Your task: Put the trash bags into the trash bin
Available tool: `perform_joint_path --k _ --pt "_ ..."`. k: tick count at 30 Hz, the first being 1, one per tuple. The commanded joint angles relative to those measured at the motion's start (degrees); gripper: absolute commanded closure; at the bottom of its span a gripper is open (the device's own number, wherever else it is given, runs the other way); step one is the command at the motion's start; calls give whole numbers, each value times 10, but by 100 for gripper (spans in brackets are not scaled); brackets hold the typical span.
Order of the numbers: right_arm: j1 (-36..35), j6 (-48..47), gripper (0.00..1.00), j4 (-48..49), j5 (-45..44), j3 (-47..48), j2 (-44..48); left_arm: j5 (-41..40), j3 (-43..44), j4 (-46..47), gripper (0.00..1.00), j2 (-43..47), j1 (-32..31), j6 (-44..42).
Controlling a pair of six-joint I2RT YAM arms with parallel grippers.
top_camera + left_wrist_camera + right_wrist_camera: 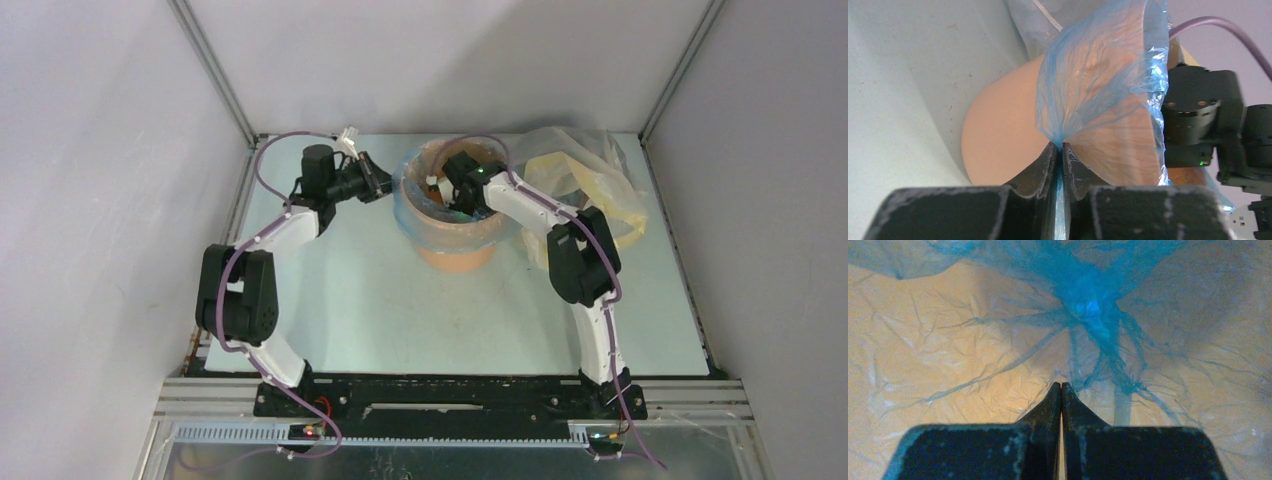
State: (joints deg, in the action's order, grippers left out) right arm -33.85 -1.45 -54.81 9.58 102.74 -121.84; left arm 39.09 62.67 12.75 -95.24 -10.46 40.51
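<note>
Two claws sit near the top middle of the overhead view, and much of both is hard to read from there. The right claw (pixel 447 190) reaches down into the round orange-tan plastic trash bin (pixel 455 256), so the rim hides its fingertips. Its wrist view shows the right claw (pixel 1061 386) with fingers pressed together. The tips are at the crinkled, translucent light-blue trash bag (pixel 1088 305) lining the bin's inside, but whether any film is caught between them cannot be told.

The left claw (pixel 378 181) sits just left of the bin. In its wrist view the left claw (pixel 1059 146) is closed on a gathered pinch of the trash bag (pixel 1098 75), and the film fans up over the trash bin wall (pixel 998 135). The claw's own body cuts off the bin's lower part there.

Overhead, the trash bag (pixel 405 205) shows as a blue band around the bin's mouth. A larger yellowish-clear plastic bag (pixel 590 170) lies crumpled at the bin's right, partly behind the right arm (pixel 575 255). The bin stands on the pale worktop (pixel 400 320), toward the upper edge.
</note>
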Motion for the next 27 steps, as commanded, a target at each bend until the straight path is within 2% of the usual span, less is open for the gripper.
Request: perform_joint_path --k 1,20,27 --pt "-1 12 100 25 -4 -12 -19 -2 4 6 86 33 -7 -4" --pt "-5 26 100 89 -15 -58 -65 2 8 6 82 42 -8 5" --pt "-7 28 100 93 -21 -64 -24 0 8 4 82 42 -9 3"
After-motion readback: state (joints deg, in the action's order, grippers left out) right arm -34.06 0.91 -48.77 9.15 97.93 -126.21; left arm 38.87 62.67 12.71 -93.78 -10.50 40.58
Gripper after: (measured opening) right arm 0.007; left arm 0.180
